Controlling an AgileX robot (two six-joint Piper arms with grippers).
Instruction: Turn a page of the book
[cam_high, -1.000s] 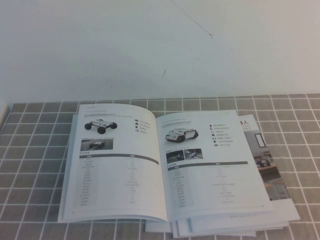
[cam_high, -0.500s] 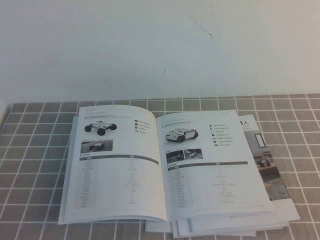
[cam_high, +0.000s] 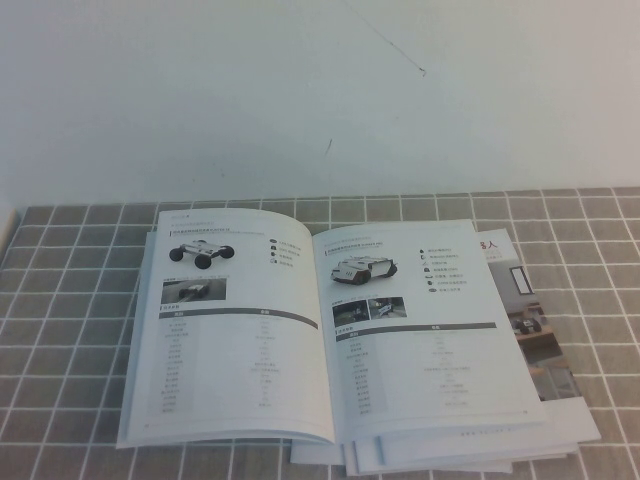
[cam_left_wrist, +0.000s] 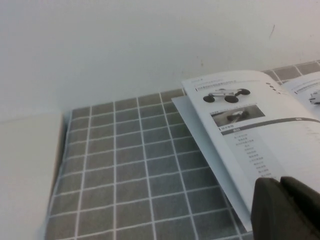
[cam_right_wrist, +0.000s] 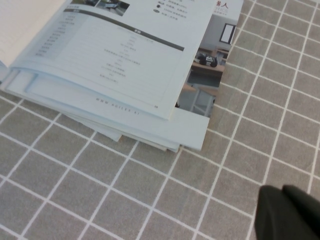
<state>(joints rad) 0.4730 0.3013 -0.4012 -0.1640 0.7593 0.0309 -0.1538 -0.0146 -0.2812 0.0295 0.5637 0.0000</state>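
The book (cam_high: 330, 340) lies open near the back edge of the grey tiled desk (cam_high: 70, 300), bare tiles on either side. Only the wrist views show the arms: the left gripper (cam_left_wrist: 287, 210), closed and empty, just beside the book's left pages; the right gripper (cam_right_wrist: 290, 215), closed and empty, near its cover corner.

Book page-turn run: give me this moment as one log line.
book: open flat on tiled mat | left gripper: near book's left edge, shut, empty | right gripper: over mat beside book, shut, empty
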